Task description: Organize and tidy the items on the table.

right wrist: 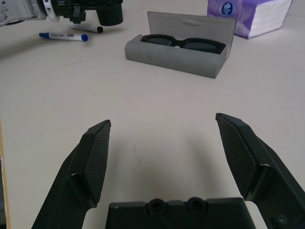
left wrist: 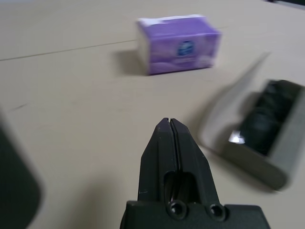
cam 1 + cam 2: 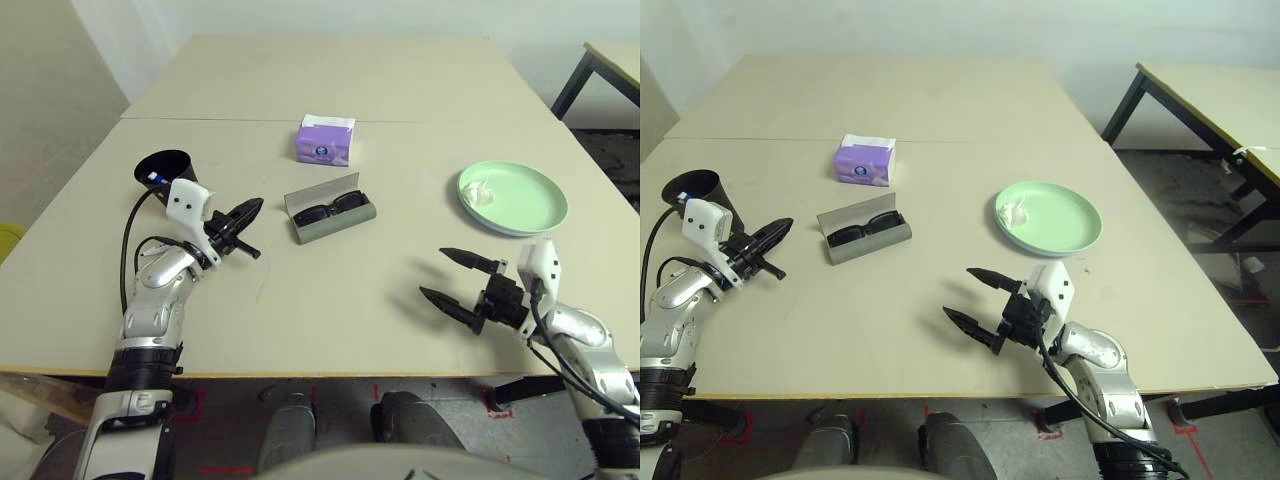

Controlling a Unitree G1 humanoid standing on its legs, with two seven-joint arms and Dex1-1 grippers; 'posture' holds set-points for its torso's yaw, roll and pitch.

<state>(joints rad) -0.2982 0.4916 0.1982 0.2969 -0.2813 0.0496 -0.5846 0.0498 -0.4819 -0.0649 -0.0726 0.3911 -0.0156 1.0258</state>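
The grey glasses case (image 3: 343,225) lies open at mid-table with the black sunglasses (image 3: 329,210) inside. To its right, a crumpled white tissue (image 3: 483,191) rests on a pale green plate (image 3: 525,200). A blue-capped marker (image 1: 62,36) and a black-capped marker (image 1: 86,27) lie on the table beside my left gripper (image 3: 255,206). That gripper is shut on nothing, hovers left of the case and points toward it. My right gripper (image 3: 432,272) stands open and empty above the table's front right, aimed toward the case (image 1: 176,59).
A purple tissue box (image 3: 324,142) stands behind the case, near the seam of the table (image 3: 350,300). A black cup (image 3: 170,160) sits behind my left hand. A dark-legged table (image 3: 600,60) stands at the far right.
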